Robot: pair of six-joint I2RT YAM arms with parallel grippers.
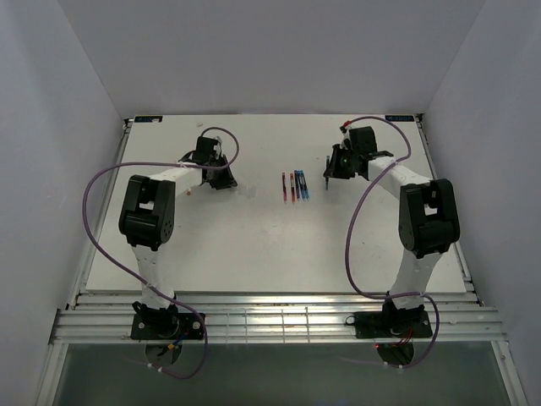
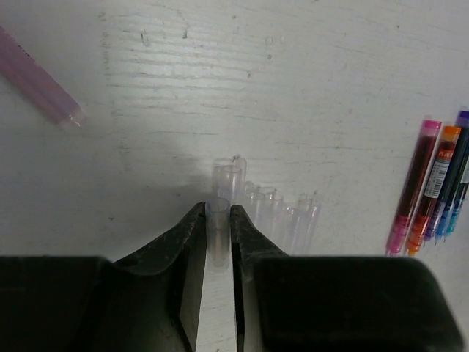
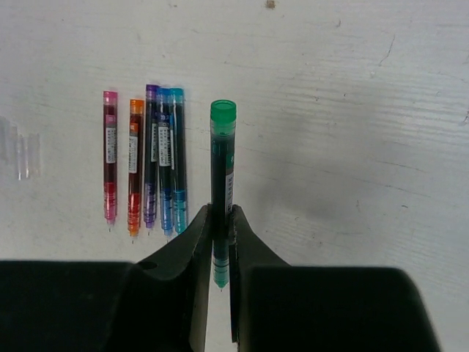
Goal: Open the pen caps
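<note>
A clear pen cap [image 2: 218, 231] stands between the tips of my left gripper [image 2: 218, 209], which is opening around it just above the table. Several more clear pen caps [image 2: 275, 213] lie side by side right beside it. My right gripper [image 3: 220, 210] is shut on a green pen [image 3: 223, 139], whose bare tip points back between the fingers. A row of uncapped pens [image 3: 143, 165] in pink, orange, purple, blue and teal lies to its left. In the top view that row of pens [image 1: 294, 186] lies between the left gripper [image 1: 218, 175] and the right gripper [image 1: 330, 173].
A pale purple tube [image 2: 40, 86] lies at the upper left of the left wrist view. The white table [image 1: 254, 245] has raised walls on three sides. Purple cables [image 1: 97, 220] loop off both arms.
</note>
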